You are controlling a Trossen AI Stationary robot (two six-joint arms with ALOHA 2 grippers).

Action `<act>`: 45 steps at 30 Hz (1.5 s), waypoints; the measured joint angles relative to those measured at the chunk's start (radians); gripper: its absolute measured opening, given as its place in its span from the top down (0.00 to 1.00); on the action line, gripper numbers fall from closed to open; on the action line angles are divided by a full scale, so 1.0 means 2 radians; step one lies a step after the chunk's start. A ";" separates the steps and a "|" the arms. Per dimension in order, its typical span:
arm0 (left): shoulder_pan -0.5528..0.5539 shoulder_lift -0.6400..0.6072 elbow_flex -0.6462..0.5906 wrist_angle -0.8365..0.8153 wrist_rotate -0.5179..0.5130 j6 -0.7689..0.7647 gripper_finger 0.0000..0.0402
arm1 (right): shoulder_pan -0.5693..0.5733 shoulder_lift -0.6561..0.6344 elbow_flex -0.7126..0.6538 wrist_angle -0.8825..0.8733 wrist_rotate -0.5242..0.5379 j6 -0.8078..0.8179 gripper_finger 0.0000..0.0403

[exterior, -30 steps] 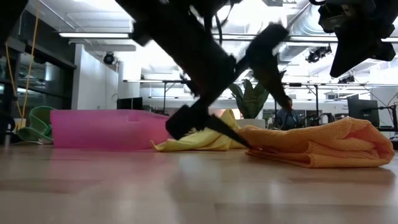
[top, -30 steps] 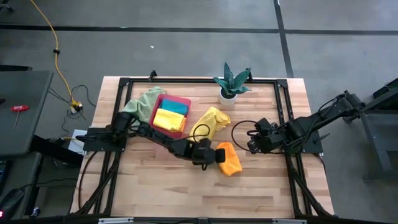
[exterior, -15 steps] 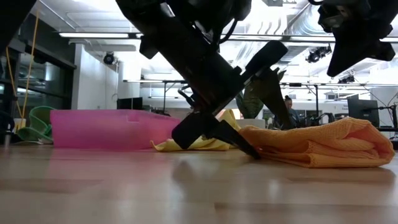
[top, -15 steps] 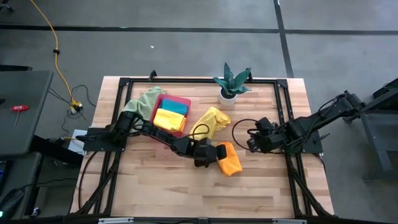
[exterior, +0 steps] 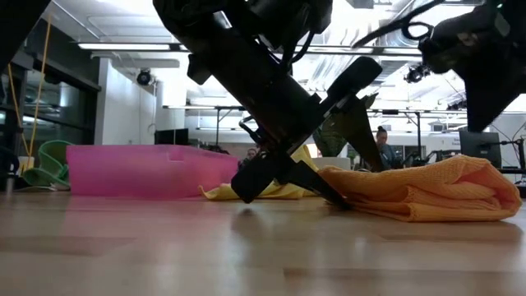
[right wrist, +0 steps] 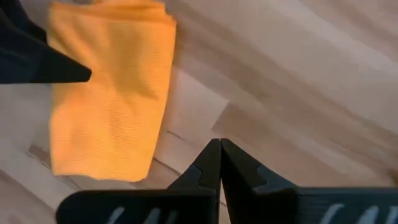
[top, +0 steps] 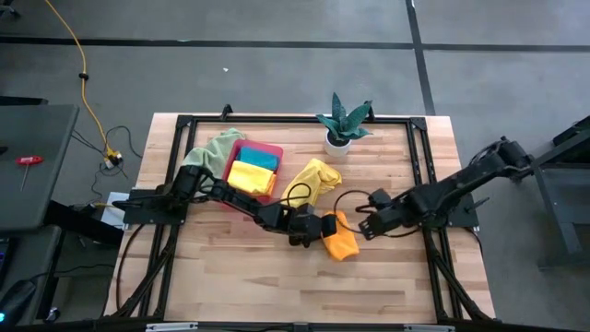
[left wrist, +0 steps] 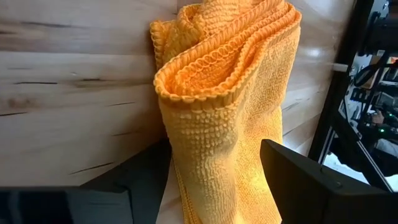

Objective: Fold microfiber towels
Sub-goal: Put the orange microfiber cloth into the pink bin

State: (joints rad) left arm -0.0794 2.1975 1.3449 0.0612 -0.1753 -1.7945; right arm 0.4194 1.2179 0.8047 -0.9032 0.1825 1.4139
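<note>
Left gripper point(top: 322, 228) is down at the table, fingers spread wide either side of the orange towel point(top: 339, 236), straddling its near edge without pinching it. The left wrist view shows what the overhead cannot: the towel point(left wrist: 230, 106) lies in thick bunched folds, looped hem facing the camera, one dark finger point(left wrist: 323, 180) just beside the cloth. From the low view the fingertips are at the wood, right against the orange bundle point(exterior: 419, 191).

Right gripper point(top: 361, 228) hovers just off the towel's far side, fingers pressed together and empty; its own camera shows the closed tips point(right wrist: 219, 163) above bare wood, the orange cloth point(right wrist: 109, 93) near them.

Beyond the left gripper lie a crumpled yellow towel point(top: 315, 178) and the pink tray point(top: 270, 150).
</note>
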 joint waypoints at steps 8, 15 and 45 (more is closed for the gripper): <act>-0.007 0.000 0.000 0.004 -0.004 0.005 0.45 | 0.000 0.098 0.000 0.114 -0.023 -0.004 1.00; -0.014 0.000 0.000 0.005 -0.010 0.013 0.46 | 0.000 0.171 -0.001 0.152 -0.021 0.000 1.00; -0.017 -0.007 -0.002 0.002 0.027 0.134 0.97 | 0.001 0.123 -0.001 0.175 0.002 0.004 1.00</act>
State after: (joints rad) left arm -0.1134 2.1831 1.3404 0.0643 -0.1218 -1.5272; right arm 0.4222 1.4645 0.8024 -0.5530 0.1870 1.4229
